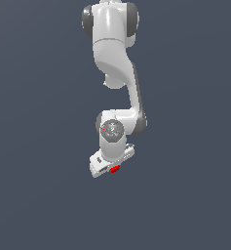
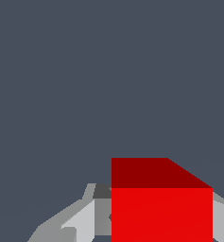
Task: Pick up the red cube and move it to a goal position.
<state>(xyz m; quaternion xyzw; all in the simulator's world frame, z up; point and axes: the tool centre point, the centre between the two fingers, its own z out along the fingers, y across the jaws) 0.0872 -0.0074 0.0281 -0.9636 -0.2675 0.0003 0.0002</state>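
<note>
Hanging down, the pincer [image 1: 112, 168] grips the red cube [image 1: 115, 169]

White arm reaches down, gripper [image 1: 113, 168] clamped on the red cube [image 1: 115, 169]

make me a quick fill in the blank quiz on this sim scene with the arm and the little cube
1. The cube at the gripper is coloured ____.
2. In the wrist view, the cube sits ____ the grey fingers.
3. The arm in the exterior view is mostly ____ in colour.
4. The number of cubes in view is ____.

Missing words: red; between; white; one
</note>
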